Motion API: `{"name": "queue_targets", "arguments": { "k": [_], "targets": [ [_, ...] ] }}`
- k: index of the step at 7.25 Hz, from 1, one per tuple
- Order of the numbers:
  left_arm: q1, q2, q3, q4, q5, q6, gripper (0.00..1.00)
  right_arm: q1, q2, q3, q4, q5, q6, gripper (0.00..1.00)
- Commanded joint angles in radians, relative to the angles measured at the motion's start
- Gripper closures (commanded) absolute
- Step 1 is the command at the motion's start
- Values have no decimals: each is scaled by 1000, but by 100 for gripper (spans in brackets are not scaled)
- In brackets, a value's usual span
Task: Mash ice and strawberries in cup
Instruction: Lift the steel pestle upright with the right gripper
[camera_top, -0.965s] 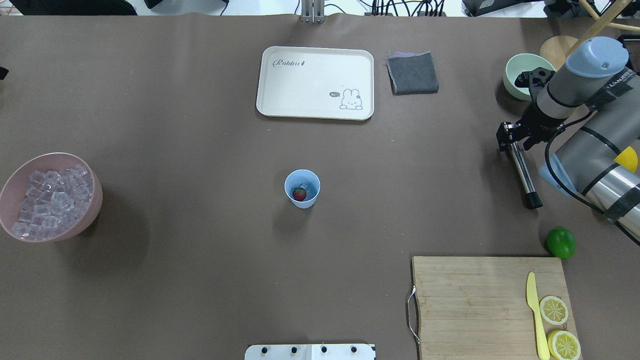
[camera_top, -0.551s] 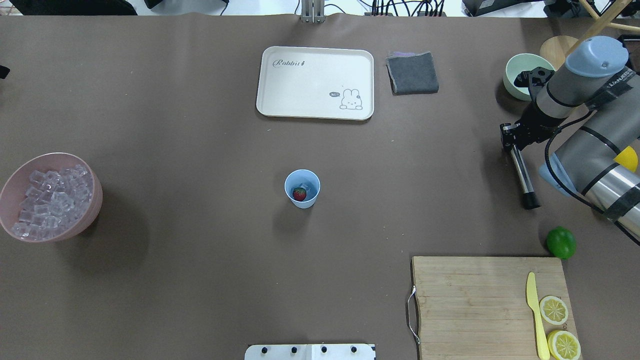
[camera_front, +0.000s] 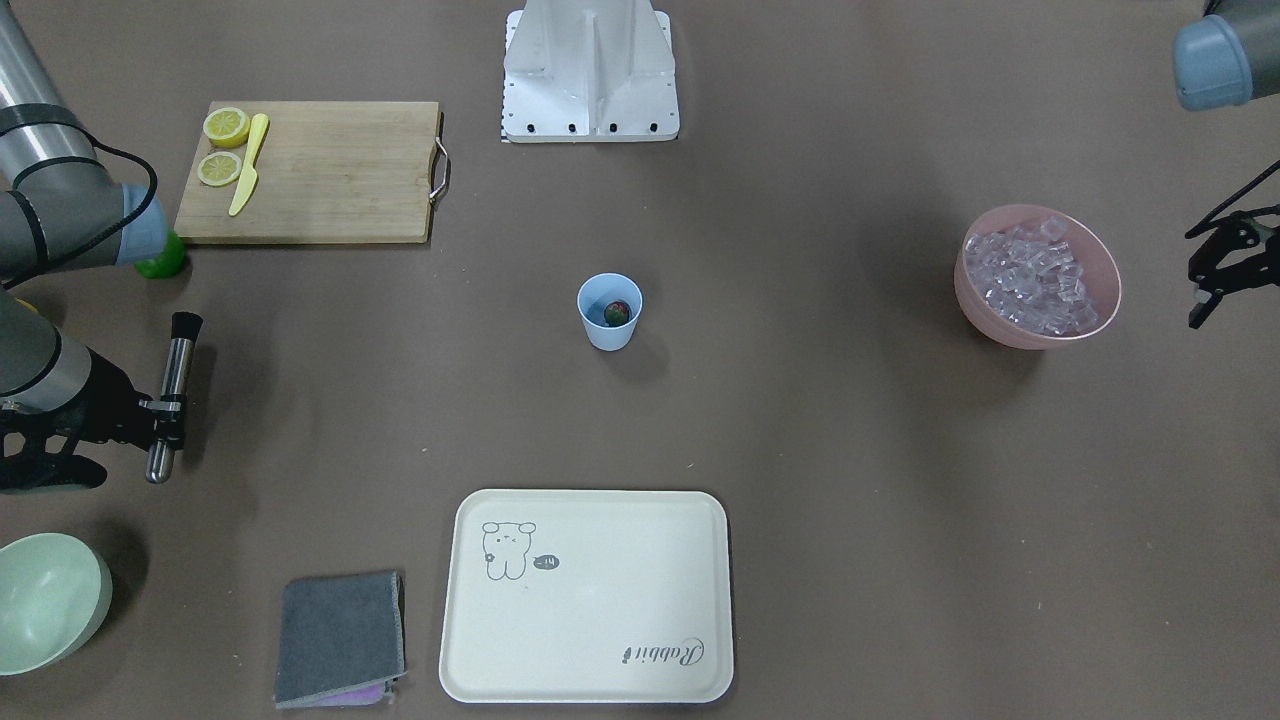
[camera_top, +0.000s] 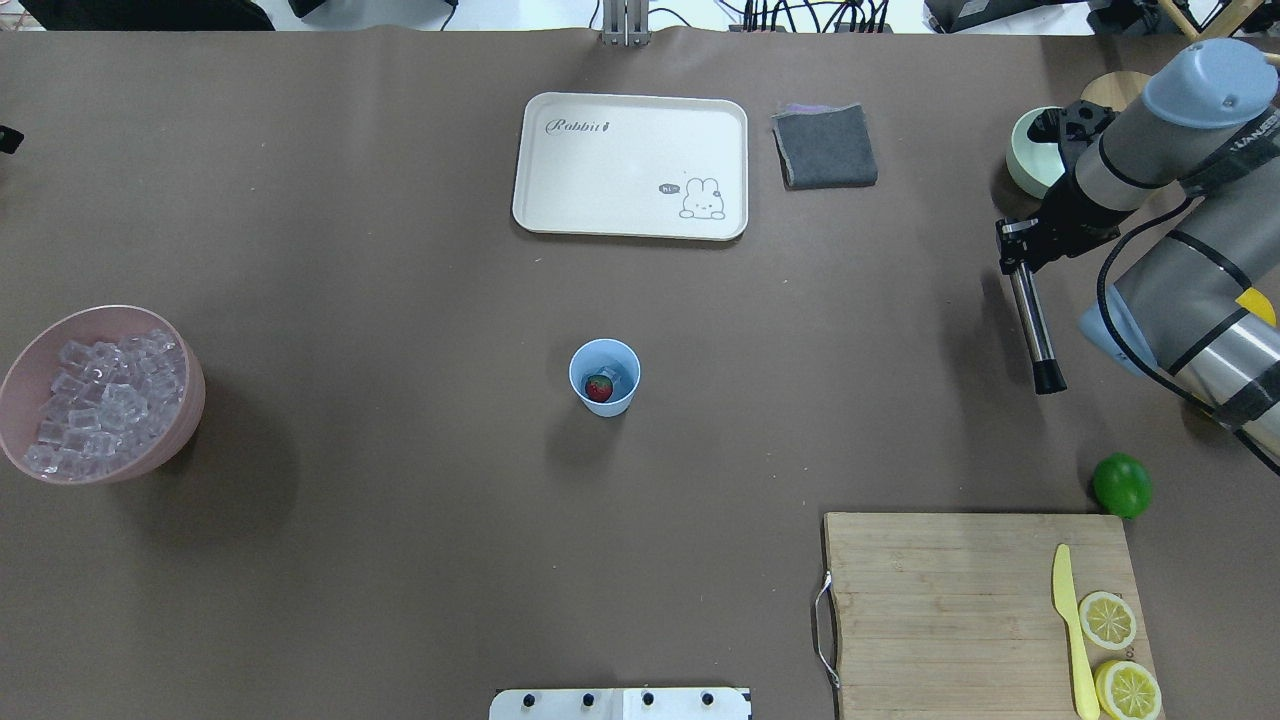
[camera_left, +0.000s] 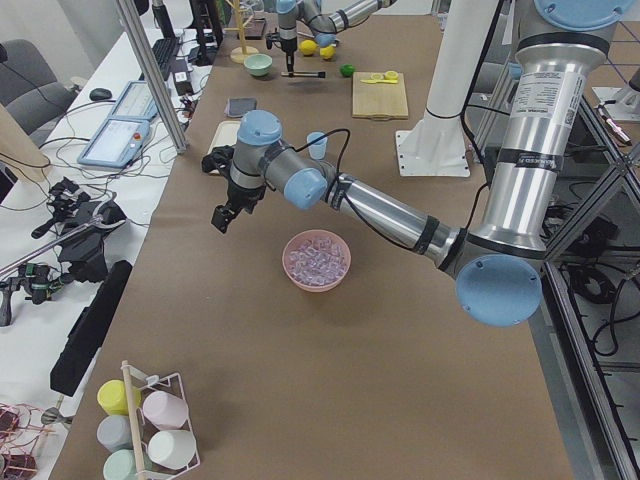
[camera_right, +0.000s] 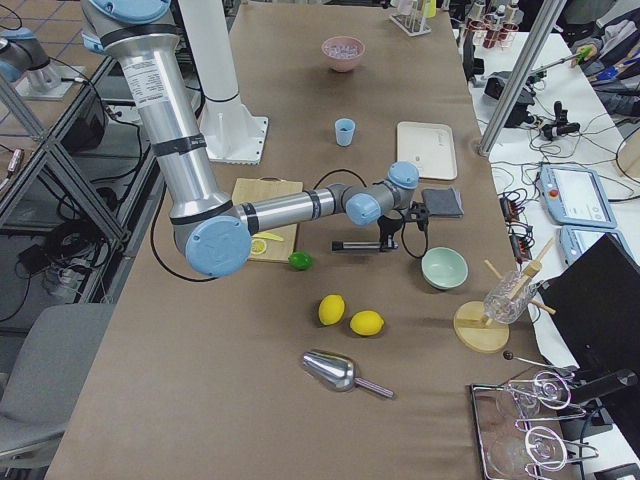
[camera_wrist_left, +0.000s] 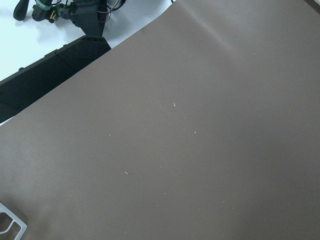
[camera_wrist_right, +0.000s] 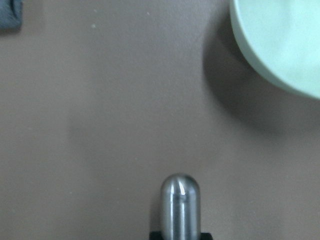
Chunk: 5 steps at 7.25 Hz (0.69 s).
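Brown paper covers the whole table (camera_top: 400, 250), and the light-blue cup (camera_top: 604, 377) stands upright near its middle, well apart from both of my grippers. Down in the cup lies the strawberry (camera_top: 598, 389), red with a bit of green, and beside it a pale clear lump that looks like a cube of ice. The rest of the ice (camera_top: 105, 400) is heaped in the pink bowl (camera_top: 192, 395) far out on my left side.

My left gripper (camera_front: 1210, 275) hangs above the table just outward of that pink bowl, touching nothing. From across the table its fingers look spread apart. Its wrist camera sees mostly bare brown paper and the table's edge.

My right gripper (camera_top: 1015, 250) is clamped on a steel muddler (camera_top: 1032, 325), gripping it close to its rounded metal end. The muddler lies level above the table, and its black head points back toward my base. My right wrist camera sees the shiny rounded end jutting out below it and the pale green bowl (camera_top: 1030, 165) just beyond.

On the far side sit a cream tray (camera_top: 630, 165) and a folded grey cloth (camera_top: 825, 147). Near my right side a lime (camera_top: 1121, 485) rests just off the corner of a wooden cutting board (camera_top: 950, 600).
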Motion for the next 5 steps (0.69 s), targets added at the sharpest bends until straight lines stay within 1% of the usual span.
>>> {"name": "queue_targets", "arguments": {
  "k": [1, 2, 3, 4, 5],
  "targets": [
    [0, -12, 15, 5, 0, -1, 3, 32, 7, 81, 2, -44, 0, 100],
    [0, -12, 27, 5, -2, -1, 3, 32, 16, 151, 2, -96, 5, 100],
    [0, -29, 59, 5, 1, -1, 3, 43, 20, 214, 2, -104, 11, 100],
    [0, -34, 76, 5, 0, -1, 3, 54, 54, 236, 2, -107, 15, 100],
    [-2, -64, 119, 7, -3, -1, 3, 52, 71, 256, 3, -146, 15, 100]
  ]
}}
